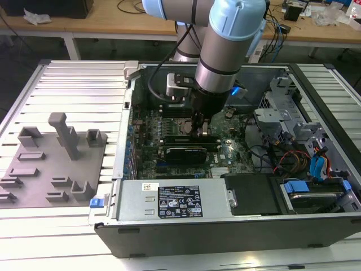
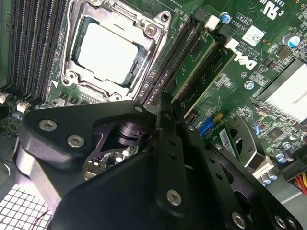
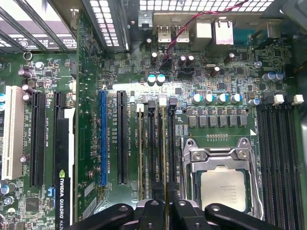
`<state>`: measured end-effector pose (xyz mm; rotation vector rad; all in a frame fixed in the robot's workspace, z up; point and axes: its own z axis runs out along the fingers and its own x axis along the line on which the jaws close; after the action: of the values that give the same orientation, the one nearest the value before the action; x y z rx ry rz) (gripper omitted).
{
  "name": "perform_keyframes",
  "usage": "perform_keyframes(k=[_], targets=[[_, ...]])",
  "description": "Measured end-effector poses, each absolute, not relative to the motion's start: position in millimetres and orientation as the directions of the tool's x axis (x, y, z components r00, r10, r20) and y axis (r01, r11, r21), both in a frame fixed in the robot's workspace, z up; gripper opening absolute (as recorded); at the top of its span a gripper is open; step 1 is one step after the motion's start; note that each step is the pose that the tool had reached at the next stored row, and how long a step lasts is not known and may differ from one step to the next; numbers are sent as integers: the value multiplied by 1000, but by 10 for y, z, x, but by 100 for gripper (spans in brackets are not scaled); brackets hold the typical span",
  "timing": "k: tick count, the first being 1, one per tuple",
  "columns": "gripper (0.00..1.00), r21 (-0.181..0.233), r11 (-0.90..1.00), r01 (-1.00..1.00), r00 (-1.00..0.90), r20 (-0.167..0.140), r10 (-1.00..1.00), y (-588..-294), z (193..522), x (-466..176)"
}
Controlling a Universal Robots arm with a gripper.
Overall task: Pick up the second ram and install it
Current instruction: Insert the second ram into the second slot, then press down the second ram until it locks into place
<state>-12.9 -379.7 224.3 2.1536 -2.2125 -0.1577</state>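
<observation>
**RAM stick at the slot, seating at risk**

The gripper (image 1: 201, 132) hung low over the motherboard (image 1: 169, 121), near the middle of the open computer case (image 1: 316, 96). In the first wrist view its black fingers (image 3: 154, 211) stood nearly closed on the second ram (image 3: 164, 158), a thin green stick held edge-on in the memory slots (image 3: 156, 143) just beside the processor socket (image 3: 225, 177). If the stick sat tilted or off the slot's line, pressing could likely bend the brittle board or leave one end unlatched. The socket frame was bright stamped metal; the slots were long, narrow black plastic with white end clips.
</observation>
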Motion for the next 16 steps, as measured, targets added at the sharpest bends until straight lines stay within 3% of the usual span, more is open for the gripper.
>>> perform_keyframes(k=[2,8,9,16], targets=[[21,108,25,-994,-29,-35,-999,-3797,2242,-129],[21,108,25,-994,-29,-35,-999,-3793,2436,-129],[11,108,25,-994,-29,-35,-999,-3785,2509,-129],[11,108,25,-994,-29,-35,-999,-3784,2534,-129]])
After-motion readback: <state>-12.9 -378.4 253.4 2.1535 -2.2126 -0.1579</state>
